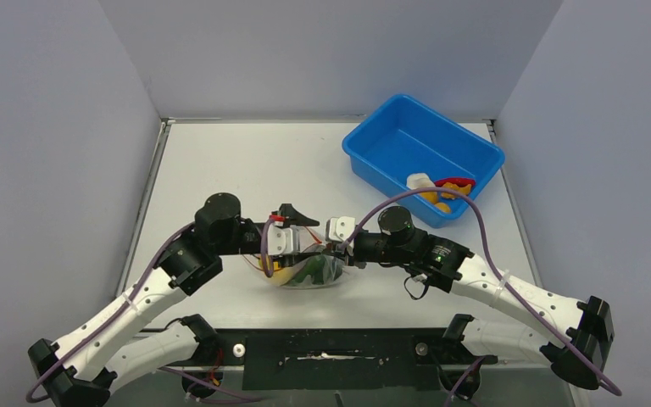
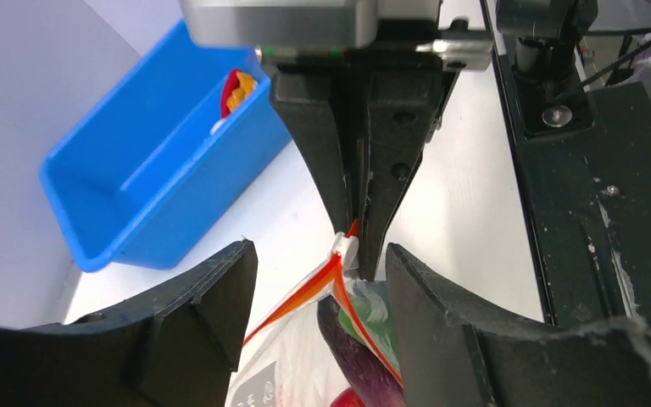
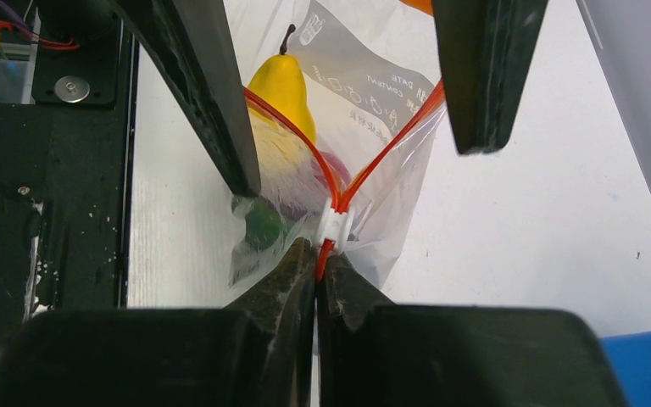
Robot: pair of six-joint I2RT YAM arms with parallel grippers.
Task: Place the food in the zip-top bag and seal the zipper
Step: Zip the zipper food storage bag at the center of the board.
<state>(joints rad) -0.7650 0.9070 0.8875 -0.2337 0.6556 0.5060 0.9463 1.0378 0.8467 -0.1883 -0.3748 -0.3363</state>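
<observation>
1. The right tool is pressed together, pinching the very end of the zipper just behind the white slider.
2. The left tool is spread. One finger stands on each side of the bag's mouth and it grips nothing.
3. Beyond the slider the two red tracks part into a V, so the mouth of the zip-top bag is open, not sealed.
4. The bag lies on the surface between the two arms, near its front edge. Inside are a yellow pear, a purple eggplant and a green piece.
5. The step in hand looks like sealing. To do it well, the left tool should close squarely on the slider, not the film. It should then draw straight along the strip, away from the right tool, which keeps its pinch so the track stays taut.
6. The top view shows several pieces lying in the blue tub, so the loading may not be finished.
7. The wrist views alone show the pinch, the slider and the open V, which the tools hide from above.
</observation>
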